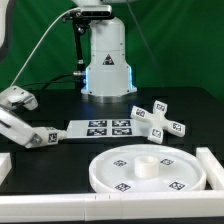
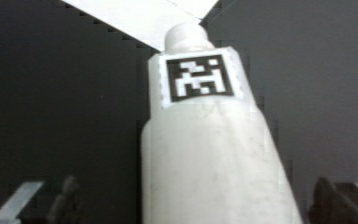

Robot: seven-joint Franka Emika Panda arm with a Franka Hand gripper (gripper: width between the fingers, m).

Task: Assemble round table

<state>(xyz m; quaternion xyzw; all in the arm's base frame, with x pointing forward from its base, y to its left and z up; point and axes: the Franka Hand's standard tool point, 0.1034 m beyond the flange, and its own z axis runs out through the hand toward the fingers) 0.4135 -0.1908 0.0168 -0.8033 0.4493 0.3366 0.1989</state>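
Observation:
The short cylindrical leg [image 1: 36, 133] lies on its side on the black table at the exterior view's left, its tagged end toward the marker board. My gripper [image 1: 14, 108] is over the leg's other end. In the wrist view the leg [image 2: 202, 130] fills the middle, tag facing the camera. My gripper [image 2: 194, 205] is open, one finger [image 2: 41, 200] on each side of the leg with a dark gap between. The large round disc [image 1: 112, 172] with its central hub lies at the front. The cross-shaped base [image 1: 158, 120] lies at the right.
The marker board [image 1: 100, 127] lies flat just beyond the leg's tip; its corner shows in the wrist view [image 2: 149, 15]. White rails edge the table at the front [image 1: 100, 208], the right [image 1: 212, 165] and the left [image 1: 3, 165]. The robot base [image 1: 106, 60] stands at the back.

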